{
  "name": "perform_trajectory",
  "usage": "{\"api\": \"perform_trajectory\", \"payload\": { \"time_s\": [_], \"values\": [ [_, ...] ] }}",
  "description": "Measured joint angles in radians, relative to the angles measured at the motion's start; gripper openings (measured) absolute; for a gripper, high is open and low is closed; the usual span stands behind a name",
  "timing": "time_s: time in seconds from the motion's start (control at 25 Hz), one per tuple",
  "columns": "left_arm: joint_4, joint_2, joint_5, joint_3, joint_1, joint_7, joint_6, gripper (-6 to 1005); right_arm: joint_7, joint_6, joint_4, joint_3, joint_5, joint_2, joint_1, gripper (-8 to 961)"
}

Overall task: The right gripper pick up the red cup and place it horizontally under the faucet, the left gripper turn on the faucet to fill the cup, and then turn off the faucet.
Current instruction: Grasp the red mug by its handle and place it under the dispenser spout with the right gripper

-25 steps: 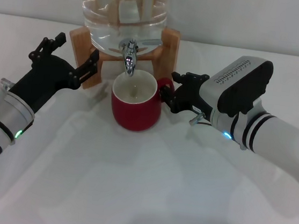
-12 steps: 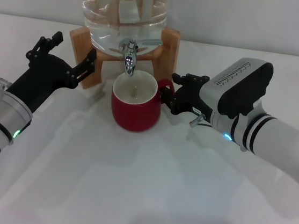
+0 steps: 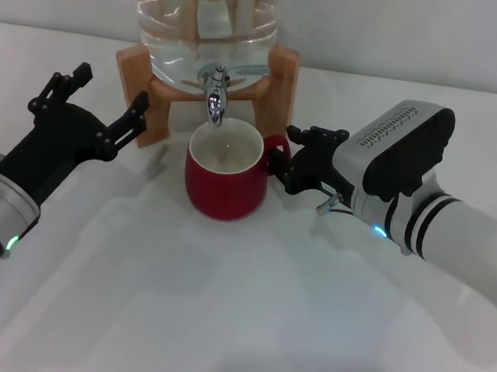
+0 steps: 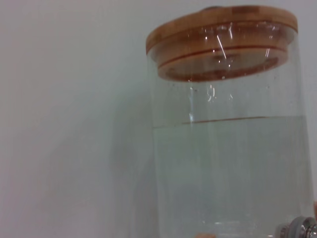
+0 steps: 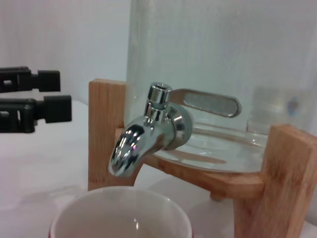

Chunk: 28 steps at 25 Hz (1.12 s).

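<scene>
You have one white desk (image 3: 241, 329) in front of you, carrying everything else. On its far side stands one clear water jug (image 3: 203, 19), partly filled, capped with a wooden lid (image 4: 223, 39) in the left wrist view and cradled in one wooden stand (image 3: 283, 82).

Two arms reach in, one from each side. Your right arm's ribbed grey housing (image 3: 400, 154) lies to the right of the cup, and the right gripper (image 3: 288, 165) sits at the cup's handle; its black fingers are partly open around that handle. Your left gripper (image 3: 96, 101) hovers to the left of the wooden stand, near it but touching nothing, with its two fingers (image 3: 136, 110) spread wide and released. The same pair of black fingers (image 5: 47, 106) shows far off in the right wrist view, parallel with a gap between them.

There is one red cup (image 3: 226, 173), standing upright on the desk directly below the spout, open mouth up, cream inside visible, handle toward the right gripper.

One chrome faucet (image 3: 214, 92) juts from the jug's base; its spout (image 5: 126, 151) points down just above the cup rim (image 5: 119, 208), and its flat lever (image 5: 208, 101) lies to one side.
</scene>
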Motion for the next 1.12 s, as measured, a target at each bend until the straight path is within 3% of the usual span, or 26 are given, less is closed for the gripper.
{"api": "perform_trajectory", "payload": {
  "time_s": [0.28, 1.12],
  "values": [
    [0.022, 0.001, 0.001, 0.0, 0.04, 0.0, -0.022, 874, 0.0, -0.002, -0.001, -0.004, 0.0, 0.0, -0.004, 403],
    [0.021, 0.003, 0.001, 0.0, 0.032, 0.0, -0.011, 873, 0.0, -0.009, 0.014, -0.018, -0.016, 0.0, -0.007, 418]
  ]
}}
